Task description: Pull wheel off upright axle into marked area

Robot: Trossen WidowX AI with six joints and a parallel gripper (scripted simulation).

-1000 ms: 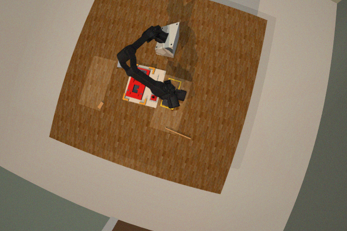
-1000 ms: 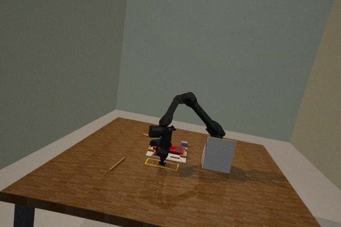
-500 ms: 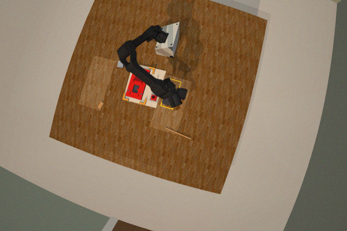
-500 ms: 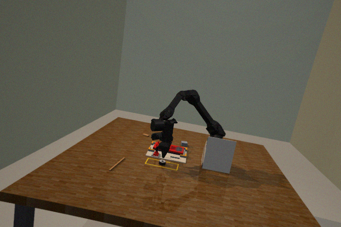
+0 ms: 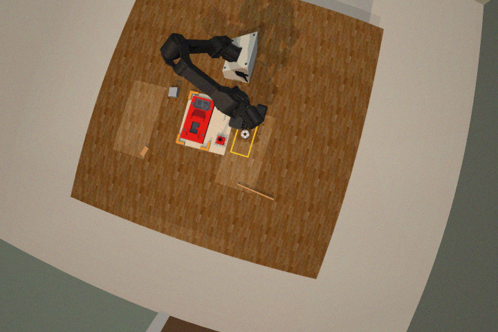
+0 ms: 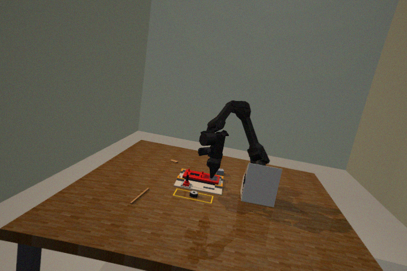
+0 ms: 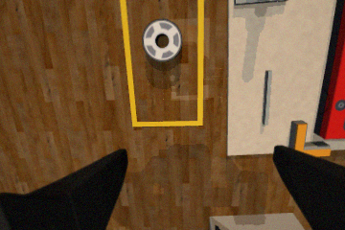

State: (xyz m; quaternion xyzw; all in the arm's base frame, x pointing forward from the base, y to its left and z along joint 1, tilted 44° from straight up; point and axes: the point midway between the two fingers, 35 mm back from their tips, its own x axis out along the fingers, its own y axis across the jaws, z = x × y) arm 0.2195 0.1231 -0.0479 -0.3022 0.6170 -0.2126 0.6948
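Observation:
The black wheel with a white hub lies flat on the table inside the yellow outline, clear of its lines. The upright black axle stands bare on its red base; the wrist view does not show it. My gripper is open wide and empty, raised above the table. In the wrist view its fingertips stand apart from the wheel, beyond the near end of the outline. In the top view the arm hides the fingertips and the outline's upper end.
The pale board beside the outline carries the axle and a red plate. A white box stands by the arm's base. A grey cube, a wooden stick and a small wooden block lie farther off.

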